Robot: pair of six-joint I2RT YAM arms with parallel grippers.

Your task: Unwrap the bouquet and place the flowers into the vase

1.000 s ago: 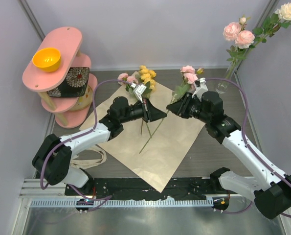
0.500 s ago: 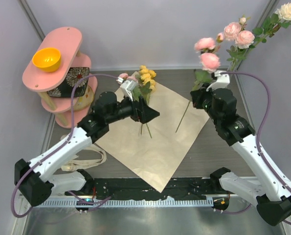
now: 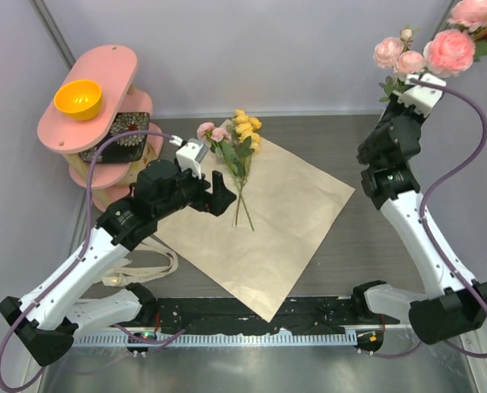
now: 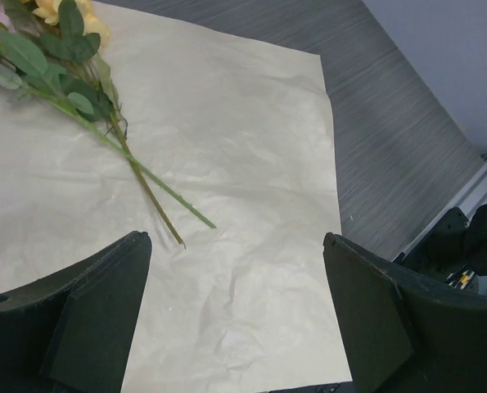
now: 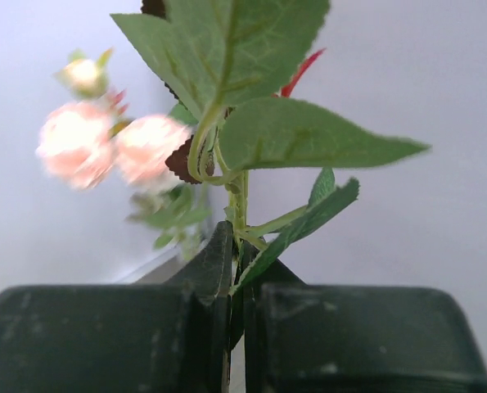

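Raised to the far right corner, the right gripper (image 5: pixel 235 274) clamps a pink stem (image 5: pixel 241 201) beside the blooms (image 3: pixel 394 56) standing there; the vase is hidden behind that arm. The left gripper (image 4: pixel 236 270) has let go, jaws wide, over the paper (image 3: pixel 292 221); remaining flowers (image 3: pixel 241 143) await transfer.

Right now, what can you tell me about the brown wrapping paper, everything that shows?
The wrapping paper is a tan, kraft-looking sheet, unfolded and lying flat on the dark wood-grain table, lightly wrinkled. It sits turned like a diamond, its near corner reaching the black strip by the arm bases. The flowers lie on its far left part, thin green stems pointing toward its middle. The left gripper hangs open above it; no contact with the sheet shows.
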